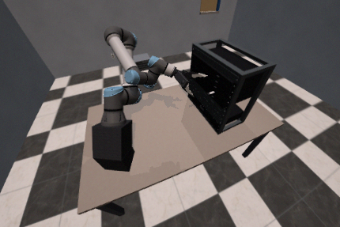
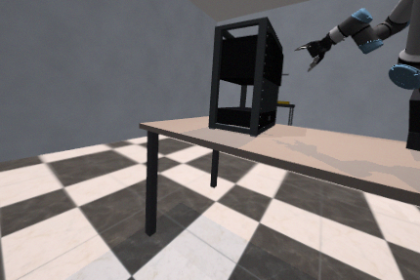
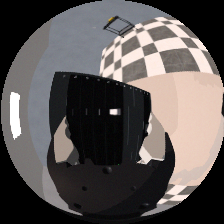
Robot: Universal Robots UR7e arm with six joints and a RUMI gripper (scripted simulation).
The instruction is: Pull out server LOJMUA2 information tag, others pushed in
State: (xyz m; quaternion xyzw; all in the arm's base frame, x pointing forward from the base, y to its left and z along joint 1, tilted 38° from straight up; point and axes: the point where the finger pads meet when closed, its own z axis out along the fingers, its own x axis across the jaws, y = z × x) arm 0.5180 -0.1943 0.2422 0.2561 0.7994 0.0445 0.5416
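1. Standing upright near the bench's (image 1: 166, 153) far right corner, the rack (image 1: 258, 69) has its long axis vertical, front facing the hand (image 2: 305, 56).
2. Hand spread fully wide, gripping nothing, near the rack front.

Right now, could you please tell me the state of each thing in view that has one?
tool: open, holding nothing, in the air short of the rack's front.
rack: upright on the table, near its far end.
information tag: one pale tab shows on the rack's front; whether it is out cannot be told.
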